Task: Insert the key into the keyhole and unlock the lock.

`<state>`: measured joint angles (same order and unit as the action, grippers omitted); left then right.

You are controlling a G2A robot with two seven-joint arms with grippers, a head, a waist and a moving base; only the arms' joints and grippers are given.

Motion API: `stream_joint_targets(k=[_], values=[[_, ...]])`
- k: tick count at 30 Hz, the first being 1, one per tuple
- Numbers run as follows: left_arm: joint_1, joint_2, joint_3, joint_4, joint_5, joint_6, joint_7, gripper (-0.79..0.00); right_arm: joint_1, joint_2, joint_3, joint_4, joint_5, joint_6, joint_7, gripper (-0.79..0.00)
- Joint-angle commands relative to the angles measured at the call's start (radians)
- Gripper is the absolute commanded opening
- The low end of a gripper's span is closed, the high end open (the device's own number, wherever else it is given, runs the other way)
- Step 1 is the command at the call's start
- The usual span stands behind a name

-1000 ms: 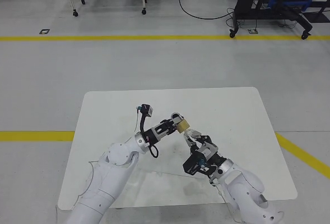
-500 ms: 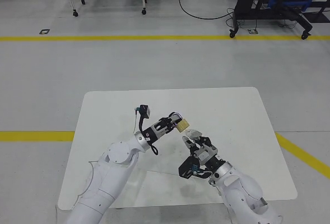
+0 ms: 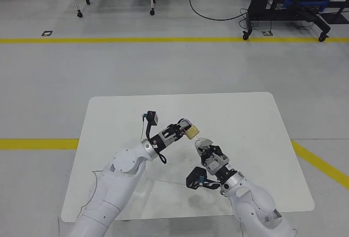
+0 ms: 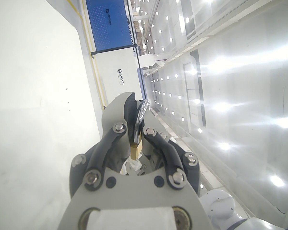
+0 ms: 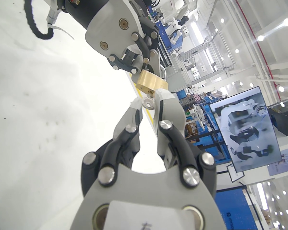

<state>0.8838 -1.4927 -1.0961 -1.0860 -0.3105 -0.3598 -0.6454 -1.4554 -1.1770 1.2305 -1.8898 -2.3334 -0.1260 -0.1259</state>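
Note:
A brass padlock [image 3: 190, 131] is held up over the white table [image 3: 245, 112] by my left gripper [image 3: 183, 130]. In the left wrist view that gripper [image 4: 136, 116] is shut on the lock's silver shackle [image 4: 141, 113], and the brass body [image 4: 135, 151] hangs toward the camera. My right gripper [image 5: 148, 100] is slightly open around the round silver head of the key [image 5: 148, 103], right beneath the padlock [image 5: 151, 82]. The key's blade meets the lock's underside; I cannot tell how deep it sits. In the top view the right gripper [image 3: 202, 144] is just in front of the lock.
Both arms meet above the middle of the table. Bare tabletop [image 5: 38, 84] lies on every side of them. Yellow floor lines [image 3: 32, 143] run beside the table, and wheeled equipment [image 3: 287, 18] stands far behind.
My right wrist has turned and its forearm has swung, while its fingertips stayed at the lock's underside. The left gripper with the padlock has barely shifted.

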Motion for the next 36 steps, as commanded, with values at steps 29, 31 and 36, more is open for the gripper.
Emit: stream_joint_targets(k=[29,31,36], values=[[-0.001,0.005,0.004,-0.003,0.003,-0.044,-0.021,-0.785,0.025,-0.005,0.094,0.046,0.452,-0.193,-0.056,-0.785],[-0.001,0.005,0.005,-0.003,0.002,-0.043,-0.024,-0.785,0.019,-0.003,0.100,0.041,0.448,-0.190,-0.063,-0.785],[-0.007,0.009,0.004,0.000,0.042,-0.054,-0.022,-0.785,0.007,0.000,0.117,0.032,0.440,-0.181,-0.073,-0.785]])
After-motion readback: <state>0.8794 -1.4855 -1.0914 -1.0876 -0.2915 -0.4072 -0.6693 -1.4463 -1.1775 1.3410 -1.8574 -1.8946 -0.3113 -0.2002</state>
